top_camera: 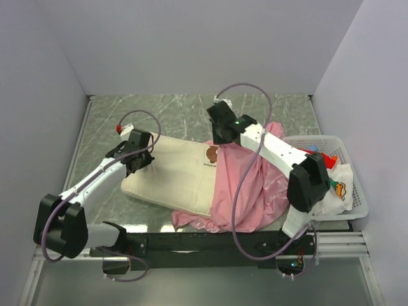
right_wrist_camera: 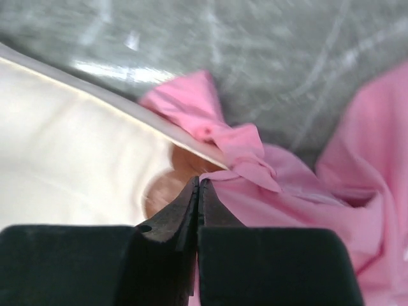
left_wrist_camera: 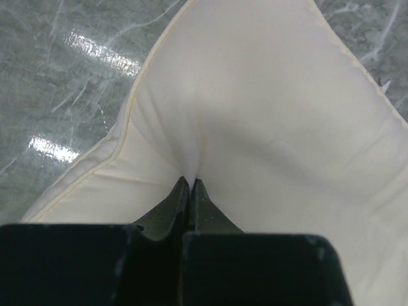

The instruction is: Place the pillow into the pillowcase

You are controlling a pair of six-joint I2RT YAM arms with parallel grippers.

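Table: the grey marbled table [top_camera: 191,111] is carrying everything listed below.
Pillow: the cream pillow [top_camera: 172,175] is lying flat at the middle of the table. Its long axis is running left to right, angling slightly nearer toward the right.
Pillowcase: the pink pillowcase [top_camera: 252,191] is draping over the pillow's right end, and pink is also showing under the near right corner. I cannot tell how much of the pillow is sitting inside it.
Basket: a white lattice basket [top_camera: 357,191] is standing at the table's right edge. It is holding a white printed cloth [top_camera: 336,188] and a red cloth [top_camera: 326,158].
Left pincer: my left pincer [left_wrist_camera: 191,185] is closing fully on a puckered fold of the pillow's left end.
Right pincer: my right pincer [right_wrist_camera: 197,185] is pressing tight together, pinching the pillowcase's bunched hem just beside the patch.
Patch: a brown bear patch [top_camera: 212,153] is sitting at the pillow's far edge, toward its right end.
Writing: small lettering is showing under the patch, too small for me to read.
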